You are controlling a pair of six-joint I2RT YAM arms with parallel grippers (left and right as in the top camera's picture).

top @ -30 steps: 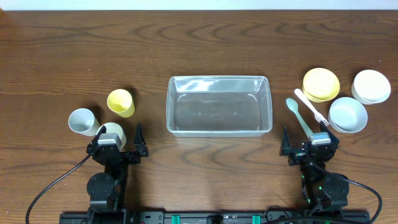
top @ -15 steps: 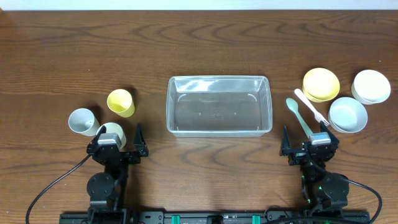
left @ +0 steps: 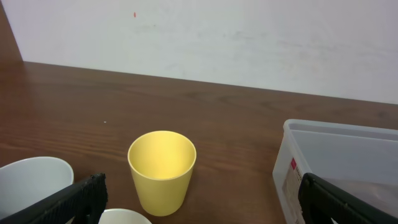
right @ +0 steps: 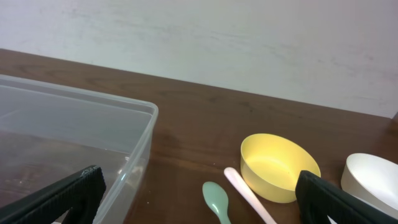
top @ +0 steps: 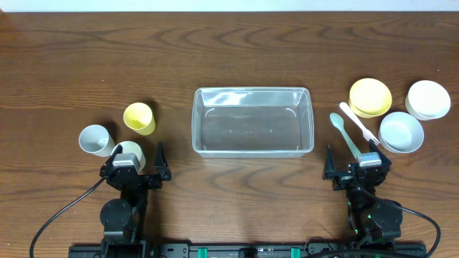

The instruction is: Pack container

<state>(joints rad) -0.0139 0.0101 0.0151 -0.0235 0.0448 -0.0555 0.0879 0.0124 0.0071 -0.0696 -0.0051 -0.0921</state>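
The clear rectangular container (top: pixel 252 121) stands empty in the middle of the table; its end shows in the left wrist view (left: pixel 336 163) and in the right wrist view (right: pixel 74 137). My left gripper (top: pixel 136 165) is open and empty at the front left, just in front of a pale cup (top: pixel 130 152), with a yellow cup (top: pixel 139 118) (left: pixel 161 171) and a white cup (top: pixel 95 140) (left: pixel 31 186) ahead. My right gripper (top: pixel 356 168) is open and empty at the front right, near a green spoon (top: pixel 344 132) (right: pixel 217 200) and a pink fork (top: pixel 357 122) (right: pixel 249 194).
A yellow bowl (top: pixel 370 97) (right: pixel 278 167) and two white bowls (top: pixel 401 132) (top: pixel 428 99) sit at the right. A white wall runs beyond the table's far edge in both wrist views.
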